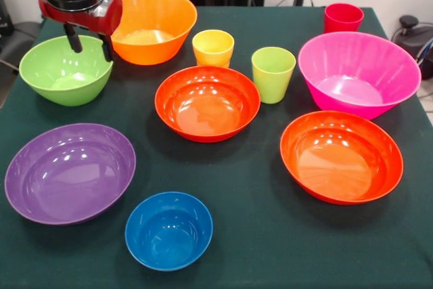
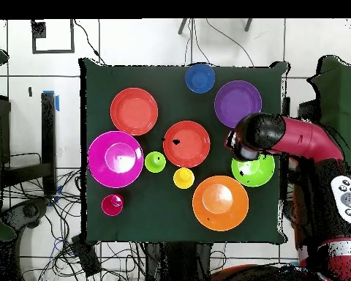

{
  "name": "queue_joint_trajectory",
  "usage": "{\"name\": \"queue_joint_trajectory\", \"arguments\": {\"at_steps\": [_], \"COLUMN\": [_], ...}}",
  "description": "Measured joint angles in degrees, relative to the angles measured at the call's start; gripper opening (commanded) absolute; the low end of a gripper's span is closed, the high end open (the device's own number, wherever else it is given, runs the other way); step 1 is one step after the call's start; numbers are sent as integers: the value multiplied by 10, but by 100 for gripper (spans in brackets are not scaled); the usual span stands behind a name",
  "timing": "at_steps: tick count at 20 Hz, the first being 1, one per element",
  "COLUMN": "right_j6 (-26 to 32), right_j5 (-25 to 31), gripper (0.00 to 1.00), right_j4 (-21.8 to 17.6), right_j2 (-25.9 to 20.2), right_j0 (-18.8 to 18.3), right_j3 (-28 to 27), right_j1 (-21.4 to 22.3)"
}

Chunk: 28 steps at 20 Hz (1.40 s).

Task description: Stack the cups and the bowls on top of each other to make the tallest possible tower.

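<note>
My gripper [image 1: 89, 44] hangs open over the near right rim of the lime-green bowl [image 1: 64, 72], one finger inside it and the other by its right rim, away from the deep orange bowl [image 1: 152, 25]. It holds nothing. From overhead the arm's head [image 2: 248, 139] covers part of the green bowl [image 2: 257, 172]. The yellow cup [image 1: 213, 47], green cup [image 1: 272, 72] and red cup [image 1: 343, 17] stand upright. The magenta bowl [image 1: 358, 76], two red-orange bowls [image 1: 206, 103] [image 1: 340, 157], the purple bowl [image 1: 67, 172] and the blue bowl [image 1: 169, 229] lie apart. No tower is in view; every piece stands alone.
A dark green cloth [image 1: 257, 235] covers the table. Its edges run close to the purple, blue and magenta bowls. Cables lie on the floor [image 2: 61, 241] around the table.
</note>
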State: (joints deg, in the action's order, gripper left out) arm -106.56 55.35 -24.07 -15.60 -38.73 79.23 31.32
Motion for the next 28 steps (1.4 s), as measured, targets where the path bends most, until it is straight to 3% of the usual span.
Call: {"name": "queue_joint_trajectory", "arguments": {"at_steps": [28], "right_j6": [0], "right_j5": [-26], "gripper": [100], "right_j4": [-13], "right_j2": [-4], "right_j0": [1], "right_j3": [-1], "right_j1": [-61]}}
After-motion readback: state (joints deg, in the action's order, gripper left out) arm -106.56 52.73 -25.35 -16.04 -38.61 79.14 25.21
